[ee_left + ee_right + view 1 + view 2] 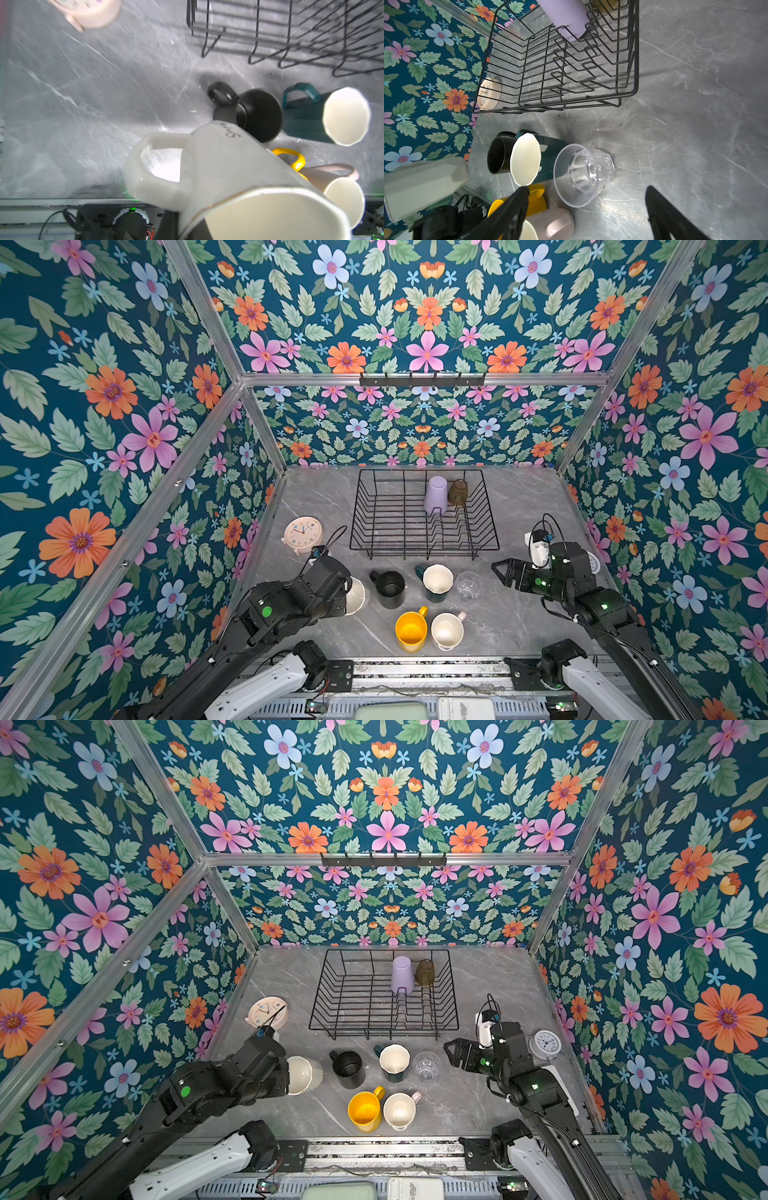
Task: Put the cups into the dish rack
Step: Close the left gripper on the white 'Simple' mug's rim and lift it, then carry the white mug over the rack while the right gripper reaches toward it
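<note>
Both top views looked down from above the near edge toward the far wall, taking in the whole table and dish rack. The left wrist camera sat close over the white mug, the right wrist camera close above the clear glass; both caught the dish rack's near side and the black mug.
</note>
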Controlling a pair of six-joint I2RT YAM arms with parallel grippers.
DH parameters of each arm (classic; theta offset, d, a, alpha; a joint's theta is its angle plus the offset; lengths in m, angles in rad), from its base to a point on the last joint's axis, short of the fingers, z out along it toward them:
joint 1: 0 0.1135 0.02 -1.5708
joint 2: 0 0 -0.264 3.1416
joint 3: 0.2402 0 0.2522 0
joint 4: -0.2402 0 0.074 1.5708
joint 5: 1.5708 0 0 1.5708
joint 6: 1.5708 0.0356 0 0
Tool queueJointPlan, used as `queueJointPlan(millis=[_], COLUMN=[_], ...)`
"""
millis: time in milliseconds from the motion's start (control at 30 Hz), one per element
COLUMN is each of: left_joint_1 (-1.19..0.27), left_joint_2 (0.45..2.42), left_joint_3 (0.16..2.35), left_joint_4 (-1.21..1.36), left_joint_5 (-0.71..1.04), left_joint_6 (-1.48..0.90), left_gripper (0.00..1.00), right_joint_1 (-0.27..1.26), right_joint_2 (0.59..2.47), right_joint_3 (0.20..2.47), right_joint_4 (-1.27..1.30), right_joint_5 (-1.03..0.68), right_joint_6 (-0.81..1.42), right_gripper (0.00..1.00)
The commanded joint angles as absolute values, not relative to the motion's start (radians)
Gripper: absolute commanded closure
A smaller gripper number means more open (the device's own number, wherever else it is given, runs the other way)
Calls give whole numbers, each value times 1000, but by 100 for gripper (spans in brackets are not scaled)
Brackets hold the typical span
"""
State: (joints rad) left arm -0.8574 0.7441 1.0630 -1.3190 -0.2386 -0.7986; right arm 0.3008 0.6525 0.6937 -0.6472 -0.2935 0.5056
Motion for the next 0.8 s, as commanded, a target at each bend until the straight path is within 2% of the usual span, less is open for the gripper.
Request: queueJointPlan(millis=[0,200,433,600,767], left_joint_1=[-858,-858,-843,-769,-603], left_joint_2=[764,861,955,1005,990], left_joint_3=[1135,1235,1201,1164,1076], left_joint_4=[-1304,-1156,-856,-619,-380], left_joint_5=[-360,-415,-328,-175,118], left_joint_6=[-730,-601,-485,-421,-410], left_gripper=[100,100,100,100,100], right_joint_1=[302,301,301,301,301], right_joint_2=[657,668,660,670,674], right_joint_3=[703,716,733,735,726], right_joint_4=[-613,-586,-561,-495,-389], right_joint_5=[-309,-354,-396,-462,-564], right_joint_6=[504,514,522,531,567], right_gripper=[13,13,11,10,9])
